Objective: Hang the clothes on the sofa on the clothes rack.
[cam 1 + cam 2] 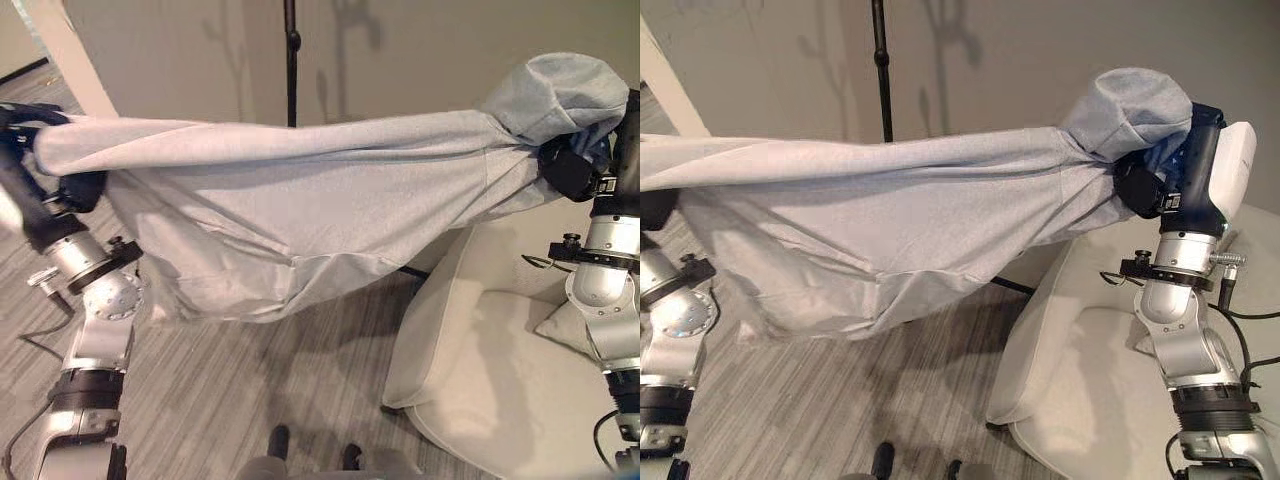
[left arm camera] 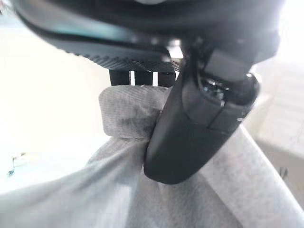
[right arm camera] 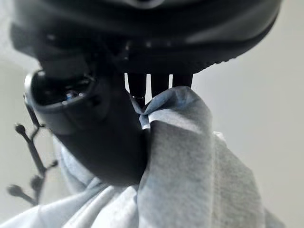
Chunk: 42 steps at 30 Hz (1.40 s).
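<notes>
Both hands hold one big grey garment (image 1: 300,215) up in the air, and it is stretched wide between them. Up high on the robot's left, the left hand (image 1: 30,125) has its dark fingers closed on one end of the cloth. In the left wrist view the thumb (image 2: 190,128) presses a bunched fold of grey cloth against the fingers (image 2: 142,77), so this hand is pinching the garment. Over on the robot's right, the right hand (image 1: 1145,190) is raised too, and the other end of the cloth is heaped over it in a round lump. In the right wrist view its thumb (image 3: 102,142) and fingers (image 3: 159,80) squeeze a fold of the same grey cloth between them.

The top edge of the garment runs almost straight from one hand to the other. The rest of it hangs down loose below that edge, with soft folds, and its low side droops near the left arm. None of the cloth touches the striped grey floor (image 1: 250,400).

A white sofa (image 1: 470,370) sits below the right arm, with a pale cushion (image 1: 570,325) on it. Behind the garment, a thin black pole (image 1: 291,60) stands up in front of the plain wall. In the right wrist view, dark hooks (image 3: 31,164) of the clothes rack branch out beside the hand
</notes>
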{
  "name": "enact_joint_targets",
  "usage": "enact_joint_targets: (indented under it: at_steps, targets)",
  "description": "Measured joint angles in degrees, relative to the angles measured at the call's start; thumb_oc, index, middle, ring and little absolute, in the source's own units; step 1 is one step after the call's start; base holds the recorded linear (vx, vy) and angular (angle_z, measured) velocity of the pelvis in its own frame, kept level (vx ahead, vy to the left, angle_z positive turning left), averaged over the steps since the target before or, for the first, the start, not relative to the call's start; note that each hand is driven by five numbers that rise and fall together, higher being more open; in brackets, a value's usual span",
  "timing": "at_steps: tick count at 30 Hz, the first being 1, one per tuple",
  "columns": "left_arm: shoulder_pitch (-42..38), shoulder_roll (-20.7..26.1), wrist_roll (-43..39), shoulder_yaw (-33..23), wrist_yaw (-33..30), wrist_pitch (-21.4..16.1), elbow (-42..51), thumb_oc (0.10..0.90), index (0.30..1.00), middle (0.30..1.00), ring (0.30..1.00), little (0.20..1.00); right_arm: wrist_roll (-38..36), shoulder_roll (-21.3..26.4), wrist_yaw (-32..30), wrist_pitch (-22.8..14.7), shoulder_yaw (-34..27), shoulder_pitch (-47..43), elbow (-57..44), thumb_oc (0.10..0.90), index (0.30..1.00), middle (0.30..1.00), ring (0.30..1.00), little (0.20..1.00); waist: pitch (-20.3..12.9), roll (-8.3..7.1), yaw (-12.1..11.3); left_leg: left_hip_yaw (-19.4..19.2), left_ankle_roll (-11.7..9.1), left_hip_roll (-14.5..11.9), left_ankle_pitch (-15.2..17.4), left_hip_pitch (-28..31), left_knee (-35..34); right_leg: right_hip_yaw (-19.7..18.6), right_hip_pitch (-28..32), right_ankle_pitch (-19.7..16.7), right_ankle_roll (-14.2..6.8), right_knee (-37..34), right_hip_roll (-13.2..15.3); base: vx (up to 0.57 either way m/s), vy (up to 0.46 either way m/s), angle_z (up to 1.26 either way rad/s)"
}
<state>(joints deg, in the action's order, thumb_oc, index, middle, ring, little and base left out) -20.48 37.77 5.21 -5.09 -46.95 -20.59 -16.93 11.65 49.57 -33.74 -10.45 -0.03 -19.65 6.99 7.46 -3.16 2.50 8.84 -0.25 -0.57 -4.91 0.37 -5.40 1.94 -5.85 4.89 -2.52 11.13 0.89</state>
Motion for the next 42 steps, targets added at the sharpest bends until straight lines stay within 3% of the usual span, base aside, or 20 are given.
enact_joint_targets:
  at_steps: [1,4,6,7,10,11,13,14,15,16,18,22,23,24,25,26,28,33,36,42]
  targets:
    - [0.02,0.03,-0.06,0.02,0.34,0.63,-0.48,0.4,0.3,0.3,0.3,0.3,0.86,0.35,-0.13,0.05,0.12,-0.81,0.05,0.4,0.3,0.3,0.3,0.3,-0.54,0.79,0.02,-0.35,-0.43,-0.84,0.33,0.19,0.02,0.3,0.77,-0.31,-0.09,-1.41,-0.42,0.33,-0.093,-0.01]
    - [-1.63,1.38,-0.12,0.74,0.69,0.88,-1.68,0.4,0.3,0.3,0.3,0.3,1.44,2.74,-0.67,0.25,3.49,-4.85,3.32,0.4,0.3,0.3,0.3,0.3,-0.65,0.99,-0.06,-1.23,-3.11,-2.26,1.57,0.09,2.95,0.65,2.82,-1.32,1.28,-3.24,-2.03,0.2,-0.105,-0.03]
    - [-6.32,2.99,-0.09,3.17,1.43,0.88,-6.9,0.4,0.3,0.3,0.3,0.3,1.52,5.6,-0.62,0.4,6.58,-8.85,6.95,0.4,0.3,0.3,0.3,0.3,-0.26,-0.78,-0.14,-1.46,-4.23,-1.21,2.17,-3.8,11.09,0.96,2.99,-0.62,2.21,-2.8,-1.84,0.09,-0.101,0.13]
    - [-9.02,4.12,-0.32,3.78,1.79,1.28,-11.03,0.4,0.3,0.3,0.3,0.3,1.69,7.07,-0.46,0.69,9.38,-13.17,8.55,0.4,0.3,0.3,0.3,0.3,0.59,-2.31,-0.77,-3.3,-4.46,-0.27,1.95,-7.63,19.15,0.54,2.96,-0.65,2.99,-2.27,-0.73,0.09,-0.077,-0.12]
    - [-12.45,5.66,-0.9,4.68,1.93,2.08,-16.95,0.4,0.3,0.3,0.3,0.3,3.81,7.99,-1.08,0.09,12.86,-19.09,10.41,0.4,0.3,0.3,0.3,0.3,1.64,-3.97,-1.18,-7.43,-5.43,-1.36,0.94,-11.86,31.3,0.88,6.69,-0.67,4.99,-4.25,-1.16,0.24,0.016,0.02]
    - [-12.48,6.29,-1.4,4.84,1.87,2.14,-16.91,0.4,0.3,0.3,0.3,0.3,3.88,8.56,-1.25,0.2,13.66,-19.6,10.14,0.4,0.3,0.3,0.3,0.3,1.65,-4.46,-2.04,-8.7,-5.07,-1.16,2.44,-12.78,32.38,-0.05,7.92,-0.37,5.21,-5.39,-1.58,0.23,0.101,-0.05]
    - [-12.59,8.36,-1.43,4.77,1.48,2.11,-16.04,0.4,0.3,0.3,0.3,0.3,4.32,10.01,-2.25,0.02,13.82,-20.42,8.97,0.4,0.3,0.3,0.3,0.3,1.54,-4.86,-3.3,-8.76,-3.88,-0.88,4.85,-12.65,26.72,-0.6,8.31,-1.45,6.62,-6.91,-2.39,0.28,0.138,-0.31]
    - [-12.54,9.71,-1.38,4.78,1.48,2.08,-16.27,0.4,0.3,0.3,0.3,0.3,5.93,9.96,-3.29,0.0,14.96,-21.87,9.9,0.4,0.3,0.3,0.3,0.3,1.5,-4.76,-3.94,-7.5,-4.09,0.81,6.02,-13.0,24.22,-2.25,9.29,-1.56,6.44,-8.74,-2.97,0.3,0.129,-0.57]
    - [-12.6,10.58,-1.44,4.71,1.43,2.14,-16.39,0.4,0.3,0.3,0.3,0.3,6.18,10.09,-3.87,0.01,16.49,-23.7,10.92,0.4,0.3,0.3,0.3,0.3,1.4,-4.96,-5.11,-3.88,-3.7,2.62,5.74,-12.21,17.51,-4.18,9.41,-2.58,6.76,-10.13,-3.01,0.31,0.085,-0.78]
    - [-12.79,10.91,-2.05,4.52,1.34,2.13,-16.19,0.4,0.3,0.3,0.3,0.3,6.18,10.11,-3.87,0.13,17.25,-25.42,11.32,0.4,0.3,0.3,0.3,0.3,1.52,-4.53,-6.32,-3.51,-3.58,3.21,4.39,-12.33,12.6,-5.13,9.5,-3.58,7.42,-11.05,-3.3,0.33,0.079,-0.68]
    - [-13.31,12.36,-2.61,5.81,1.33,2.22,-17.93,0.4,0.3,0.3,0.3,0.3,6.17,10.4,-5.12,0.11,22.54,-29.67,14.42,0.4,0.3,0.3,0.3,0.3,1.69,-4.06,-7.49,-0.07,-3.69,4.49,2.84,-13.99,7.59,-8.22,12.17,-3.37,7.27,-13.66,-4.06,0.31,0.083,-0.57]
    - [-14.06,13.94,-2.64,6.8,1.71,2.4,-19.42,0.4,0.3,0.3,0.3,0.3,6.27,10.47,-5.1,0.27,26.94,-32.72,17.14,0.4,0.3,0.3,0.3,0.3,1.73,-3.33,-8.08,0.83,-3.36,3.44,0.72,-16.92,5.23,-10.17,16.15,-1.8,8.22,-14.91,-5.04,0.27,0.128,-0.47]
    - [-14.08,14.16,-2.63,6.91,1.9,2.43,-19.48,0.4,0.3,0.3,0.3,0.3,6.55,10.73,-5.04,0.3,27.22,-32.91,17.38,0.4,0.3,0.3,0.3,0.3,1.33,-2.05,-8.51,0.66,-3.12,2.15,1.14,-16.23,6.25,-11.43,17.67,-0.26,7.77,-15.06,-5.85,0.41,0.239,-0.43]
    - [-13.84,14.35,-2.62,7.13,2.35,2.67,-19.55,0.4,0.3,0.3,0.3,0.3,8.07,10.76,-5.06,0.55,27.66,-32.82,17.86,0.4,0.3,0.3,0.3,0.3,0.87,-1.46,-8.27,0.04,-1.22,1.69,0.89,-14.41,7.01,-12.04,19.79,1.9,6.92,-15.06,-6.15,0.34,0.19,-0.33]
    - [-13.86,14.37,-2.55,7.24,2.49,2.92,-19.5,0.4,0.3,0.3,0.3,0.3,8.58,10.88,-4.89,0.82,27.8,-32.85,17.83,0.4,0.3,0.3,0.3,0.3,0.82,-1.65,-8.09,-0.92,-1.04,2.01,-1.71,-13.44,6.83,-12.35,20.16,2.91,6.48,-13.87,-5.63,0.48,0.268,-0.2]
    - [-14.0,14.75,-2.43,7.59,3.12,3.45,-19.64,0.4,0.3,0.3,0.3,0.3,9.48,11.31,-4.71,1.09,28.12,-33.61,18.31,0.4,0.3,0.3,0.3,0.3,0.43,-2.53,-7.94,-2.53,0.37,3.58,-4.46,-12.36,6.83,-12.01,20.06,6.03,4.47,-10.89,-3.75,0.34,0.189,-0.19]
    - [-15.45,15.55,-2.35,9.28,4.04,4.43,-21.45,0.4,0.3,0.3,0.3,0.3,10.68,11.64,-4.64,1.21,29.82,-35.75,19.5,0.4,0.3,0.3,0.3,0.3,-0.14,-3.49,-7.67,-3.96,2.22,6.05,-5.45,-10.84,6.4,-11.33,20.17,8.04,1.25,-8.67,-0.83,0.3,0.209,-0.1]
    - [-22.27,19.24,-1.97,12.17,5.4,4.37,-23.49,0.4,0.3,0.3,0.3,0.3,12.67,11.82,-4.35,1.22,33.5,-43.19,25.05,0.4,0.3,0.3,0.3,0.3,-0.01,-3.55,-7.23,-4.7,3.36,9.57,-3.3,-8.57,5.95,-10.64,19.99,6.51,-3.64,-5.23,2.93,0.15,0.146,-0.02]
    - [-21.55,19.38,0.02,14.02,4.55,1.94,-22.52,0.4,0.3,0.3,0.3,0.3,12.61,13.86,-4.39,1.17,34.02,-44.23,27.11,0.4,0.3,0.3,0.3,0.3,0.2,-3.74,-9.3,-5.51,3.83,10.11,-1.7,-5.81,4.81,-10.59,20.51,6.09,-6.32,-3.16,3.94,0.14,0.151,-0.13]
    - [-21.6,20.44,-0.12,15.0,7.19,0.65,-25.27,0.4,0.3,0.3,0.3,0.3,10.81,15.8,-4.59,0.15,34.56,-45.82,29.61,0.4,0.3,0.3,0.3,0.3,0.12,-3.85,-9.69,-5.27,4.41,10.11,-1.26,-3.49,2.55,-10.19,21.15,6.47,-6.87,-1.9,3.84,0.06,0.086,-0.03]
